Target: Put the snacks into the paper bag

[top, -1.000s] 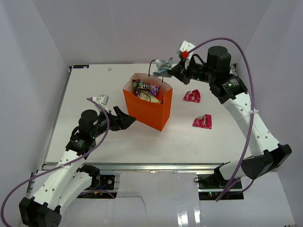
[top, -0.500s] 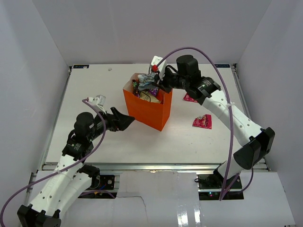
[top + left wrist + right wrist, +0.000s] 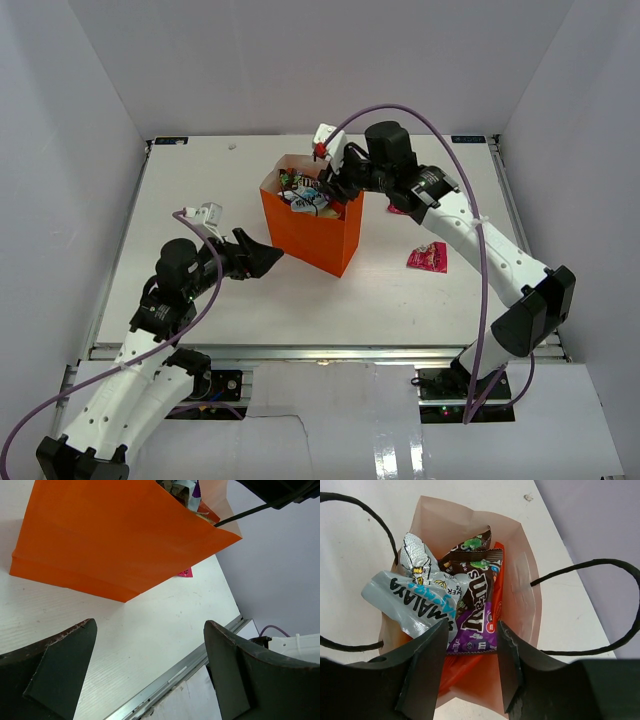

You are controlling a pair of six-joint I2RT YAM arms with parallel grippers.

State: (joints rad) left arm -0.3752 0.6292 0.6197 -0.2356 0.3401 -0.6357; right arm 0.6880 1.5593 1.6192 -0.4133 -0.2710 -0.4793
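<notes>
Silver-blue packet [image 3: 415, 605] atop snacks [image 3: 481, 617] inside orange paper bag [image 3: 522, 587], right gripper [image 3: 470, 642] above.

On white table [image 3: 200, 180]: orange paper bag [image 3: 310, 235] upright near the middle; right of it, lying flat, magenta-pink candy packet [image 3: 427, 257]; farther back, second magenta-pink packet [image 3: 398, 209], partly hidden.

orange paper bag [image 3: 310, 235], silver-blue packet [image 3: 415, 605], pink packet [image 3: 427, 258]

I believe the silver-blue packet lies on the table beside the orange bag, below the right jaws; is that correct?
Not quite: the silver-blue packet lies inside the orange bag, atop other snacks, below the right jaws. The right wrist view shows it.
</notes>
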